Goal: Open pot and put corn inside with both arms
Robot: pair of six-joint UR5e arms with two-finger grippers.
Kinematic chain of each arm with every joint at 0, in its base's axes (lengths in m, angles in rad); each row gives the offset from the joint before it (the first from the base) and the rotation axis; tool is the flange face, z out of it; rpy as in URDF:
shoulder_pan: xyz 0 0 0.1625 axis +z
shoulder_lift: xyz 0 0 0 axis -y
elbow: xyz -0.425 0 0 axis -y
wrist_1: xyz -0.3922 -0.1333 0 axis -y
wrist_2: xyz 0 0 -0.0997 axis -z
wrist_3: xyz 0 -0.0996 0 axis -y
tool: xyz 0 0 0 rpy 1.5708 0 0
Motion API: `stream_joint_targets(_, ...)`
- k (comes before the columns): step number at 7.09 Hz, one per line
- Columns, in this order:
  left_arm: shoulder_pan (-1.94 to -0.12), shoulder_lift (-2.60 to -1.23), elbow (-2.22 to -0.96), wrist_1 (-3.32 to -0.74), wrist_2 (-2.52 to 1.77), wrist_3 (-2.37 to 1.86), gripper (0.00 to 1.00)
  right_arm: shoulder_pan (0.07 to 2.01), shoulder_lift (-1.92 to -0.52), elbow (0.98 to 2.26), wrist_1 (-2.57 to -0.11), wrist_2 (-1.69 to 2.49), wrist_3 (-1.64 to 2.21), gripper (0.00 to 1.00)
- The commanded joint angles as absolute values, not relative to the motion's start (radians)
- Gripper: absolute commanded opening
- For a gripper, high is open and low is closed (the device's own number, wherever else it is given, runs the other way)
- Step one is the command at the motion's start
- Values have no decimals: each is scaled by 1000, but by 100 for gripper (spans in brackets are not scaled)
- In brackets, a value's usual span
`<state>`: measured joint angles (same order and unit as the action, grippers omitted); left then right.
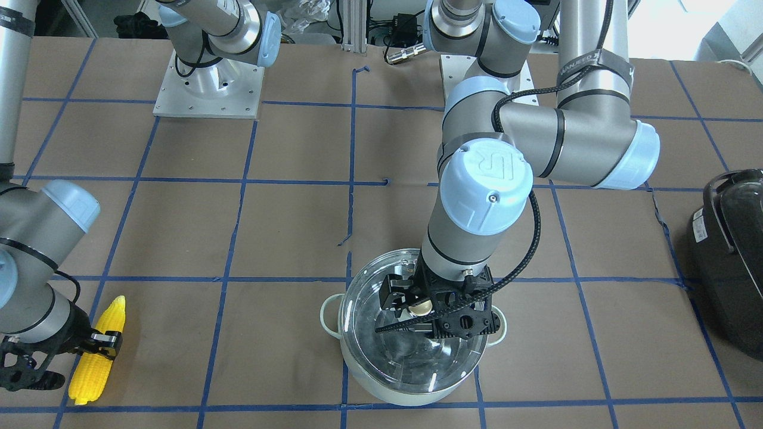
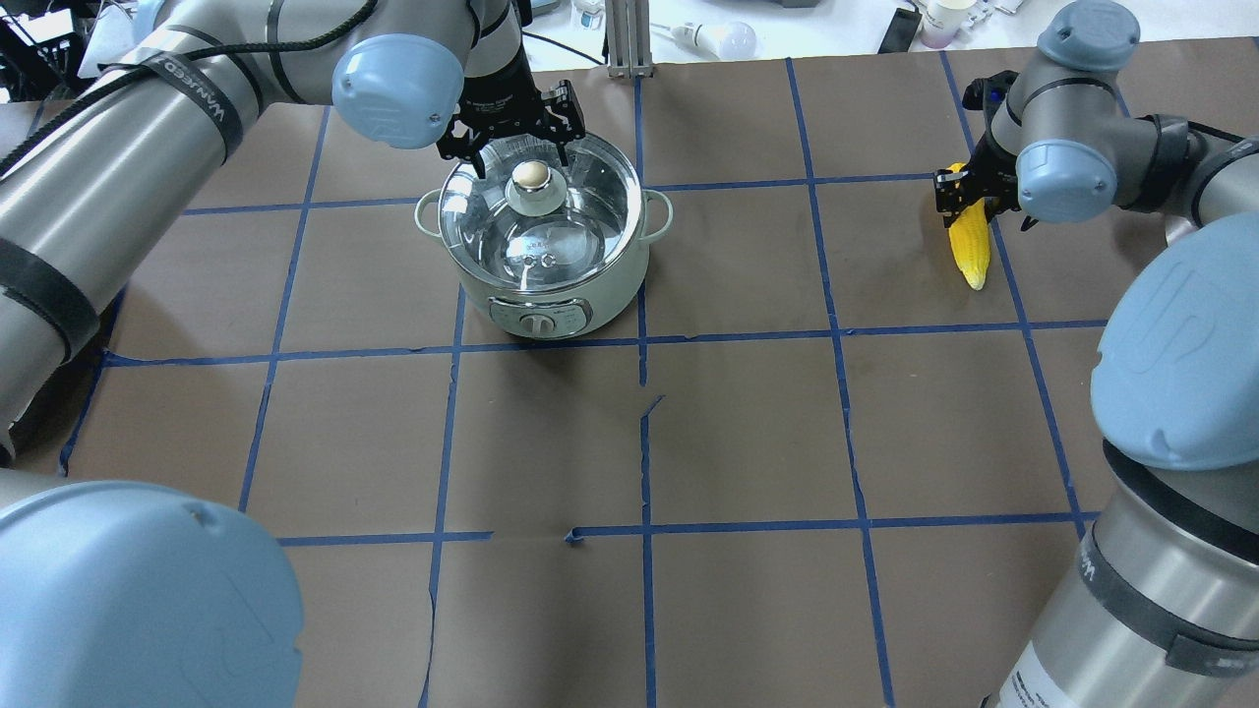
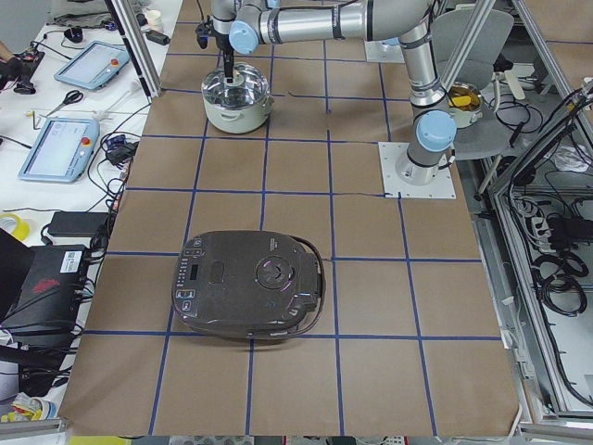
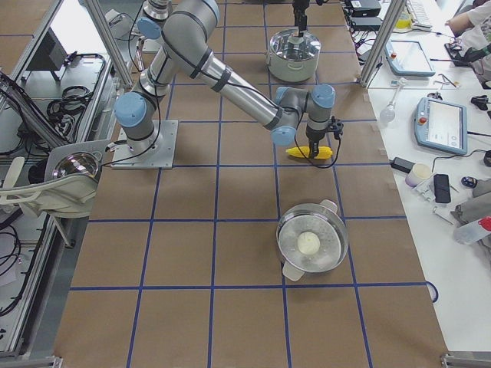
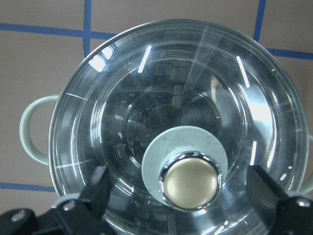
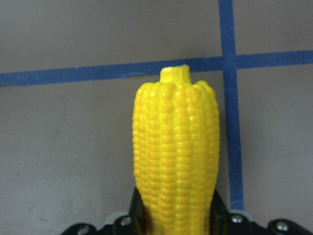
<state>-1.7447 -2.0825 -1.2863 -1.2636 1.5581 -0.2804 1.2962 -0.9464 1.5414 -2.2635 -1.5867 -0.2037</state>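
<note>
The mint-white pot (image 2: 561, 305) stands on the table with its clear glass lid (image 2: 590, 211) on; it also shows in the front view (image 1: 387, 387). My left gripper (image 2: 521, 157) is open, its fingers (image 5: 98, 188) on either side of the gold knob (image 5: 190, 182) without touching it. The yellow corn (image 2: 969, 241) lies on the table far to the pot's right, seen in the front view (image 1: 98, 357) too. My right gripper (image 2: 969, 197) is shut on the corn's middle; its fingers (image 6: 137, 210) press both sides of the cob (image 6: 176, 161).
A large black glossy appliance (image 1: 733, 262) sits at the table's end on my left (image 3: 250, 297). A steel steamer pan with a white item (image 4: 312, 247) sits beyond the corn on my right. Arm bases (image 1: 208, 89) stand at the table's back.
</note>
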Motion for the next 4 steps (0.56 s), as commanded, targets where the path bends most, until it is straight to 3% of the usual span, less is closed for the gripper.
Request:
stream_joint_targets(1, -1749, -2097, -1285, -1269, 1560, -281, 84, 1298, -1003, 1502, -2214, -1582, -196, 0)
stream_joint_targets(2, -1749, -2092, -1284, -1270, 1560, -281, 50, 1302, -1056, 1470, -2107, -1578, -190, 0)
stream_joint_targets(4, -1750, -2092, -1285, -1269, 1562, -282, 0, 1325, -1144, 1433, -1976, -1591, -142, 0)
